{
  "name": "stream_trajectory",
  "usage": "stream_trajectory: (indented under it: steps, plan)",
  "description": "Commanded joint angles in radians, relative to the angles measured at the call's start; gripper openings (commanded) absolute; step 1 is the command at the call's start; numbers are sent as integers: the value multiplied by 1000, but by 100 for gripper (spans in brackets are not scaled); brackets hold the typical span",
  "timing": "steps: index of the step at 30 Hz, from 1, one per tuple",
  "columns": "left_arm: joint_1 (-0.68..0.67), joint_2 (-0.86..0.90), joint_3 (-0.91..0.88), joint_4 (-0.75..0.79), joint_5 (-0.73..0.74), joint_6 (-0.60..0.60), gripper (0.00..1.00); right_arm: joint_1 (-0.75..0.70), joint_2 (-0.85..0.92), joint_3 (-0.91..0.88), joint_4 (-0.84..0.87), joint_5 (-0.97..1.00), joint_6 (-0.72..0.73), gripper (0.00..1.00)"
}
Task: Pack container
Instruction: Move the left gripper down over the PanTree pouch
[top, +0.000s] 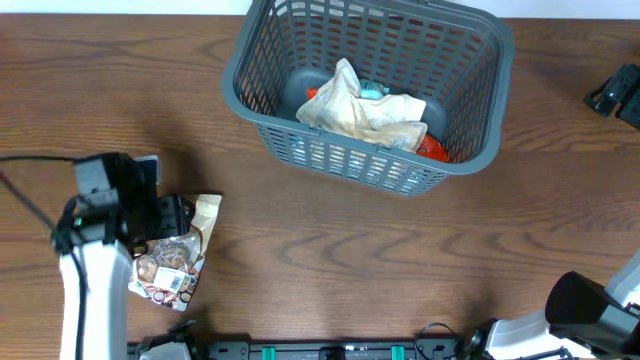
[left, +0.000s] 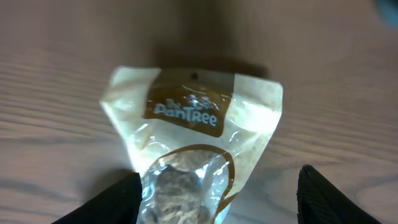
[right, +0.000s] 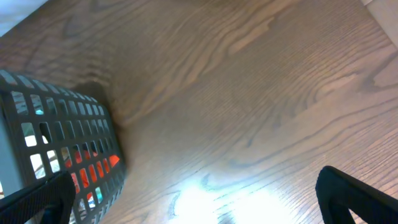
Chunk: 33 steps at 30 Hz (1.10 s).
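The dark grey lattice container (top: 463, 158) stands at the back middle of the table. It holds a crumpled beige packet (top: 360, 105) over red and teal packets. A beige snack packet with a clear window (top: 180, 255) lies flat at the front left. My left gripper (top: 172, 222) is open right over it; in the left wrist view the packet (left: 193, 146) lies between the spread fingers (left: 217, 202), untouched by the right finger. My right gripper (right: 196, 199) is open and empty above bare wood, the container's wall (right: 56, 140) at its left.
My right gripper hovers at the table's far right edge. Black and green fixtures (top: 330, 350) run along the front edge. The right arm's base (top: 590, 318) is at the front right.
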Motion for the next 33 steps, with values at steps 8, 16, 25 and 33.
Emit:
stream_trajectory:
  steps: [8, 16, 25, 33]
  plan:
    - [3, 16, -19, -8, -10, -51, 62, 8, 9, -5, -2, 18, -9, 99]
    - [3, -172, -91, 12, -70, -83, 62, 6, 14, -5, 3, 22, -9, 99]
    - [6, -283, -96, -16, -138, -89, 63, 6, 20, -5, 29, 21, -9, 99]
    - [37, -193, -182, 109, -140, -88, 72, 6, 29, -5, 21, 21, -9, 99]
